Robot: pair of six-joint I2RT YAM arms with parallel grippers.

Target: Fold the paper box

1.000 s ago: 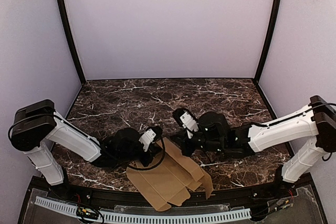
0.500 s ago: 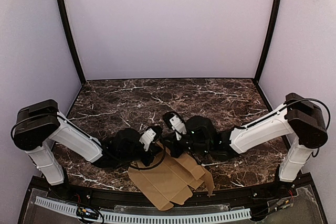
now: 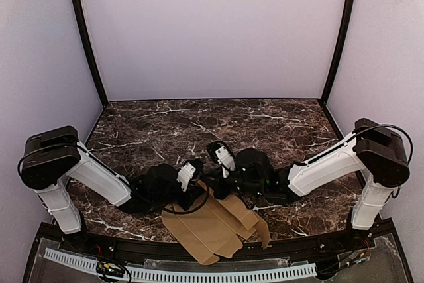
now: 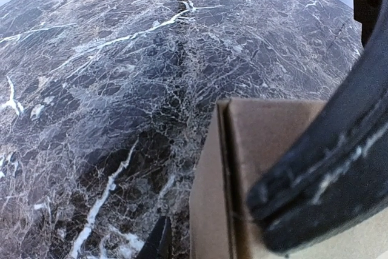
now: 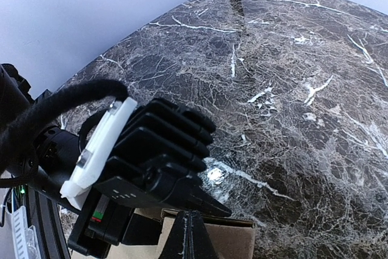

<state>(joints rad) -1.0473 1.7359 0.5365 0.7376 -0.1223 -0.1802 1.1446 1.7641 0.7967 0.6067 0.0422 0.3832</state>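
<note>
Left wrist, paper box [image 4: 267,131] edge just beside left fingers [image 4: 160,244]

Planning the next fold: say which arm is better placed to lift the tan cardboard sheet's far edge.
Probably left: the left gripper straddles the tan cardboard sheet's edge; the right gripper is shut.

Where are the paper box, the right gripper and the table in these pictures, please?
Paper box [image 3: 211,226]: top view, on its flat middle panel.
Right gripper [image 5: 189,227]: right wrist view, at the tips of its closed fingers.
Table [image 3: 199,127]: top view, on bare marble beyond the arms.
</note>
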